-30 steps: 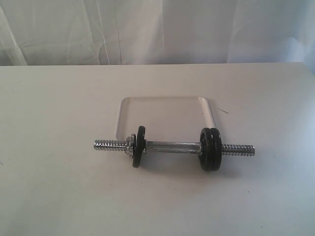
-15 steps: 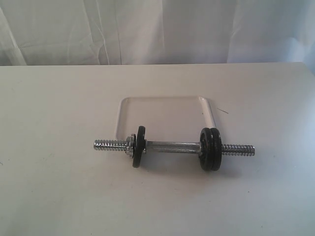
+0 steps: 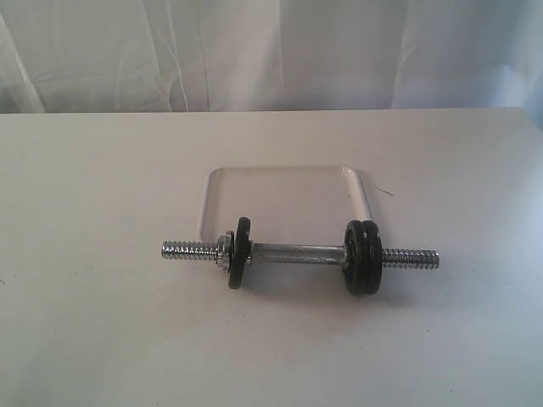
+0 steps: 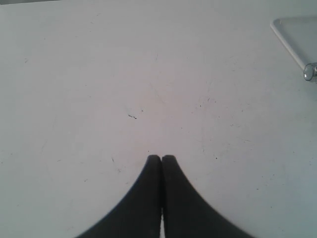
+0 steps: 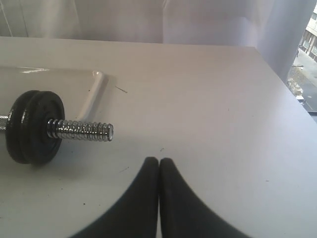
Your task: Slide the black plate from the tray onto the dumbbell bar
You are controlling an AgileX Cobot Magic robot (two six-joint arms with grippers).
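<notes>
The chrome dumbbell bar (image 3: 297, 253) lies across the table in front of the white tray (image 3: 222, 175), which holds nothing. One black plate (image 3: 240, 252) sits on the bar's left part beside a chrome nut (image 3: 222, 248). Two more black plates (image 3: 363, 258) sit together on its right part, also seen in the right wrist view as a pair of plates (image 5: 30, 127) with the bar's threaded end (image 5: 81, 131) sticking out. My left gripper (image 4: 161, 158) is shut over bare table, well away from the bar. My right gripper (image 5: 159, 161) is shut, empty, near that threaded end. Neither arm shows in the exterior view.
A white curtain (image 3: 271, 51) hangs behind the table. The table's right edge (image 5: 287, 89) drops off beside the right gripper. A corner of the tray (image 4: 292, 34) and the bar's tip (image 4: 310, 72) show at the border of the left wrist view.
</notes>
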